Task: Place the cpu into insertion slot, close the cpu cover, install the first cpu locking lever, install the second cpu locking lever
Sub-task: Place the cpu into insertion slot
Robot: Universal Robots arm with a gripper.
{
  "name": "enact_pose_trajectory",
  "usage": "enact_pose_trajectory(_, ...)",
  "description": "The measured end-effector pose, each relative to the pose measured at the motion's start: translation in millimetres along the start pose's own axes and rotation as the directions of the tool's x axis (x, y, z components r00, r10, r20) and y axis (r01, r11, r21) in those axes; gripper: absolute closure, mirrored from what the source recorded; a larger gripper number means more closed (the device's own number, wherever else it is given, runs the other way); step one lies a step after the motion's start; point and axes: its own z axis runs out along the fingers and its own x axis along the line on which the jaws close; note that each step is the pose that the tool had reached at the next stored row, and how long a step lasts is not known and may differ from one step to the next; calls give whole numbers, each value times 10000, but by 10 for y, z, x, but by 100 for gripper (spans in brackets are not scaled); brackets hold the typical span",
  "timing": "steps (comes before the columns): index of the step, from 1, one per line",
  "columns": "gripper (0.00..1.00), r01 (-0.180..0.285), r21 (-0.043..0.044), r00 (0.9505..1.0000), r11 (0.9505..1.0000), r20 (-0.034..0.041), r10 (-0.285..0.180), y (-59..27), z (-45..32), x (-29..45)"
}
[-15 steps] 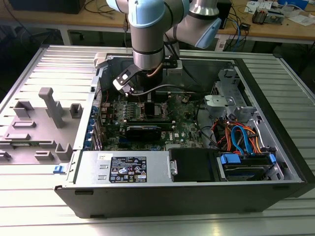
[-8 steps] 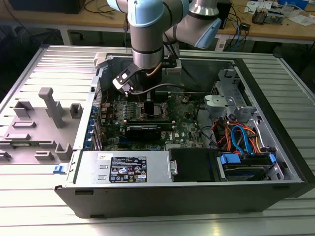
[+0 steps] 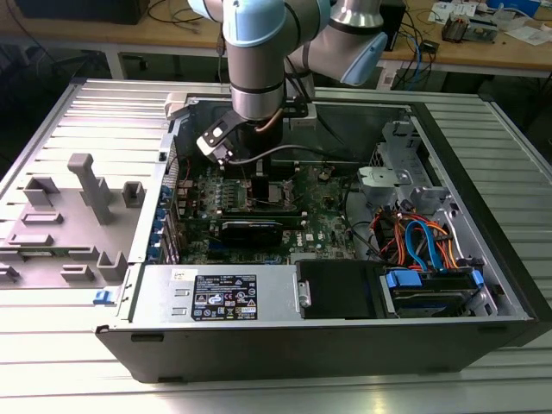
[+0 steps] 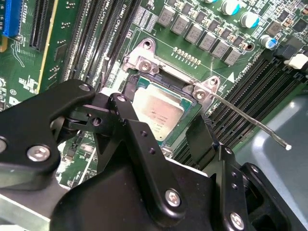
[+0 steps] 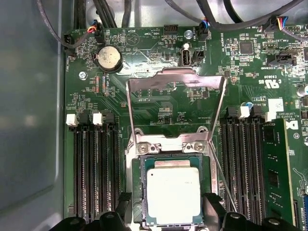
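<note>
The cpu (image 5: 173, 195), a flat silver-grey square, lies flat in the insertion slot (image 5: 138, 187) on the green motherboard; the second wrist view shows the cpu (image 4: 161, 113) there too. My gripper (image 5: 168, 204) hangs low over it, open, one black finger (image 4: 127, 125) on each side of the chip and neither touching it. The cpu cover (image 5: 163, 75), a thin silvery frame, stands raised on its hinge beyond the slot. A thin wire locking lever (image 4: 250, 122) sticks out from a corner of the slot, unlatched. In the exterior view the arm (image 3: 254, 86) reaches down into the open computer case.
Long black RAM slots (image 5: 96, 168) flank the socket on both sides. A coin battery (image 5: 107, 57) and cable plugs sit beyond the cover. The case holds a power supply (image 3: 220, 293) and a drive bay with blue and orange cables (image 3: 423, 241). A grey fixture (image 3: 82, 207) lies on the exterior view's left.
</note>
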Motion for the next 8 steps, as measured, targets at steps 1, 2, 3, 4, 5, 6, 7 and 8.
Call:
enact_pose_trajectory(1,31,4,-1,10000,10000,52,-4,2,-1,-1)
enact_pose_trajectory(2,31,7,0,10000,10000,75,-7,6,-1,-1)
enact_pose_trajectory(3,31,9,-1,10000,10000,93,-9,10,0,0)
enact_pose_trajectory(4,31,10,-2,9999,10000,108,-10,15,0,-1)
enact_pose_trajectory(5,31,13,-2,9999,10000,118,-13,19,0,-1)
enact_pose_trajectory(6,31,15,-2,9999,10000,125,-15,27,1,0)
enact_pose_trajectory(7,31,16,-2,9999,10000,126,-16,32,1,0)
enact_pose_trajectory(8,31,19,-2,9999,10000,127,-19,47,2,1)
